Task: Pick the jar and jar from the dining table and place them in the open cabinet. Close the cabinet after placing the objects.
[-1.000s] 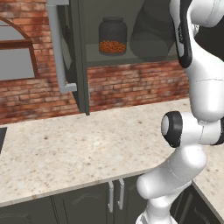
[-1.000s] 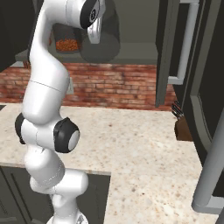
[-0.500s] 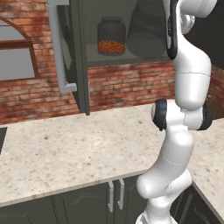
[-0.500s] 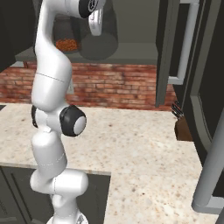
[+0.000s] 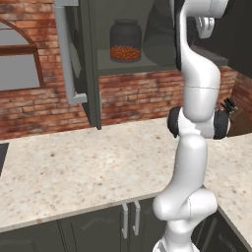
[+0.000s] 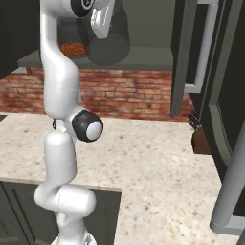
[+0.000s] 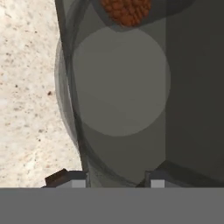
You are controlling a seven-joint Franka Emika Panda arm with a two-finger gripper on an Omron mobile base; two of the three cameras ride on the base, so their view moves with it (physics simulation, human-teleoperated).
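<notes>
The small clear jar [image 5: 124, 42] with orange-red granules stands on the shelf of the open dark grey cabinet [image 5: 147, 61]. The wider grey frosted jar [image 6: 110, 42] stands on the shelf near its front edge, to the right of the small jar [image 6: 74, 48] in the right base view. My gripper [image 6: 101, 21] is open and has let go of the frosted jar. In the hand view the frosted jar [image 7: 120, 83] sits mostly beyond my spread fingertips [image 7: 72, 179], partly over the shelf and partly over the countertop [image 7: 30, 87]. The orange contents of the small jar [image 7: 127, 8] lie just beyond it.
The cabinet's left door [image 5: 74, 59] and right door [image 6: 184, 52] stand open, with long silver handles [image 6: 203, 48]. A beige speckled countertop [image 5: 74, 167] runs below, against a brick wall. A knife block [image 6: 198, 136] stands at the far right.
My arm's elbow and lower links have swung inward and straightened up. The hand by the frosted jar has stayed almost in place at the shelf edge.
</notes>
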